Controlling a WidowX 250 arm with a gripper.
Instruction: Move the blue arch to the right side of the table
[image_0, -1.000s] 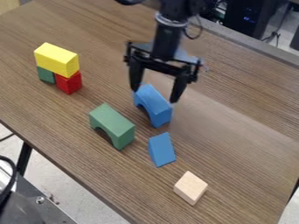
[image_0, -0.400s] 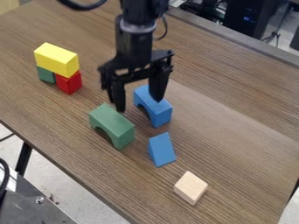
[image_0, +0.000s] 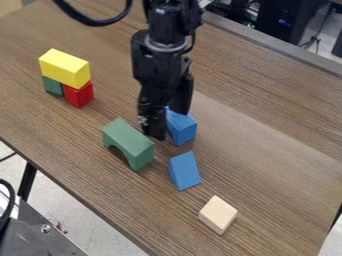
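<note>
The black gripper (image_0: 169, 119) hangs over the left part of the blue arch (image_0: 182, 129) near the middle of the table. Its fingers stand apart, one at the arch's near side and the other toward its far side, with a bit of blue showing between them. The arch stands on the table; its left end is hidden behind the gripper, and whether the fingers touch it I cannot tell.
A green arch (image_0: 129, 144) stands close by at the gripper's lower left. Below the blue arch are a blue wedge (image_0: 185, 171) and a pale wooden block (image_0: 218, 215). A yellow block (image_0: 65, 68) rests on red (image_0: 79, 94) and green (image_0: 53, 85) blocks at upper left.
The gripper has moved left, then down toward the blue arch, and has turned so that its fingers line up differently. The blocks have stayed where they were.
</note>
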